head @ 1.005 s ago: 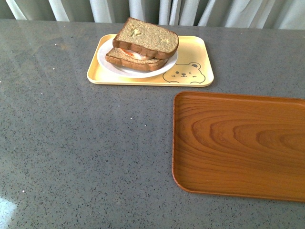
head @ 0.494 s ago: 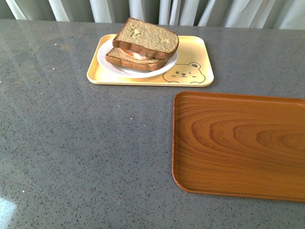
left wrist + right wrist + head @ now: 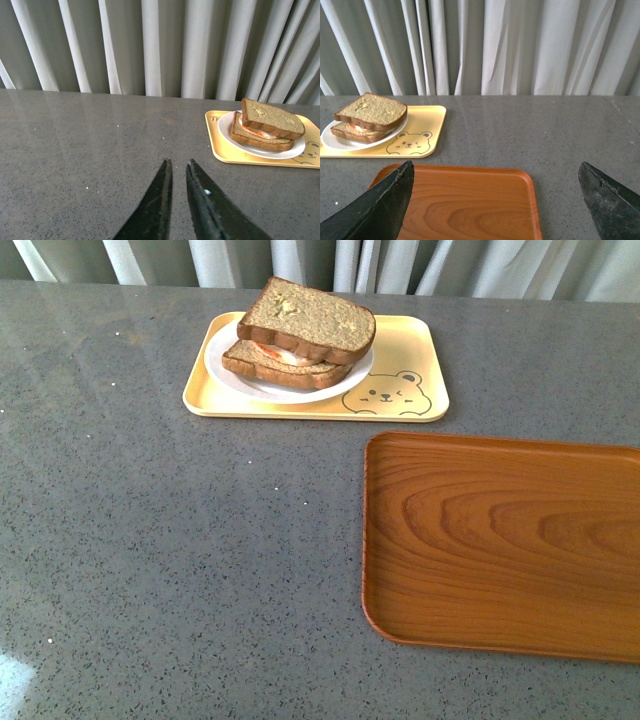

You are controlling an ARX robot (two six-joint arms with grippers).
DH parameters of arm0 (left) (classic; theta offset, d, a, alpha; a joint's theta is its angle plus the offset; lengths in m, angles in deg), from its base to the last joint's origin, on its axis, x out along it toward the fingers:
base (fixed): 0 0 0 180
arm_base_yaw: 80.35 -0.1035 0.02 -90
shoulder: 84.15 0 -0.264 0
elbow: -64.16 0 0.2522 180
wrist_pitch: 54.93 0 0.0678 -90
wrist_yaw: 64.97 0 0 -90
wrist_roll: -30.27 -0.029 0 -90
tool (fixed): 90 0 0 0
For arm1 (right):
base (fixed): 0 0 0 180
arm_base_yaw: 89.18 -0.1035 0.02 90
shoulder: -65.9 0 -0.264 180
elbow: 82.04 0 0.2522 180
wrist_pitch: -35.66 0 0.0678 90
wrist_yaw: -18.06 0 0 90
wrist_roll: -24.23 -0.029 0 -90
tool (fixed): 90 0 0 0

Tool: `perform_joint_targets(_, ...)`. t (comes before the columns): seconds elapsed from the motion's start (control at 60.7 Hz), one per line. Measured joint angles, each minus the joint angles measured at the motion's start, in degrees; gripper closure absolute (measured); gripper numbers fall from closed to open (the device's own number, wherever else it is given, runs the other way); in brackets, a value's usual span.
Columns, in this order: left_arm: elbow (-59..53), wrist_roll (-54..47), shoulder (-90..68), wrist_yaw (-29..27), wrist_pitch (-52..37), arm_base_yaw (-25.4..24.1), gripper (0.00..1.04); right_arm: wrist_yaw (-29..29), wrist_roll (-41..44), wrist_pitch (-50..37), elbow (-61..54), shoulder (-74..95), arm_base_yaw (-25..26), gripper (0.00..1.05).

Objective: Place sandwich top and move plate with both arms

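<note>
The sandwich top [image 3: 308,318], a speckled tan slice with a dark crust, lies tilted on the lower slice with egg [image 3: 280,365]. Both rest on the white plate [image 3: 222,373], which sits on the pale yellow bear tray [image 3: 405,390] at the far side of the grey table. No arm shows in the front view. In the left wrist view my left gripper [image 3: 178,161] is slightly open and empty above bare table, well short of the sandwich top [image 3: 272,118] and plate [image 3: 226,127]. My right gripper [image 3: 496,170] stands wide open over the wooden tray [image 3: 470,210], apart from the sandwich top [image 3: 372,110].
A brown wooden tray [image 3: 500,540] lies at the near right of the table, just in front of the bear tray. Grey-white curtains [image 3: 330,260] hang behind the table's far edge.
</note>
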Motion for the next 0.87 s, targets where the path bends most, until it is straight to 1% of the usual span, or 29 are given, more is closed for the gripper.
perform_joint_targets(0.148, 0.0, 0.0, 0.0, 0.0, 0.0, 0.0, 0.45, 0.0, 0.0, 0.0, 0.0, 0.0, 0.0, 0.09)
perform_joint_targets(0.297, 0.0, 0.0, 0.0, 0.0, 0.0, 0.0, 0.22, 0.0, 0.0, 0.0, 0.0, 0.0, 0.0, 0.09)
perform_joint_targets(0.346, 0.0, 0.0, 0.0, 0.0, 0.0, 0.0, 0.12, 0.0, 0.0, 0.0, 0.0, 0.0, 0.0, 0.09)
perform_joint_targets(0.379, 0.0, 0.0, 0.0, 0.0, 0.0, 0.0, 0.08, 0.0, 0.0, 0.0, 0.0, 0.0, 0.0, 0.09)
perform_joint_targets(0.445, 0.0, -0.1, 0.0, 0.0, 0.0, 0.0, 0.10, 0.0, 0.0, 0.0, 0.0, 0.0, 0.0, 0.09)
perform_joint_targets(0.873, 0.0, -0.1, 0.0, 0.0, 0.0, 0.0, 0.09, 0.0, 0.0, 0.0, 0.0, 0.0, 0.0, 0.09)
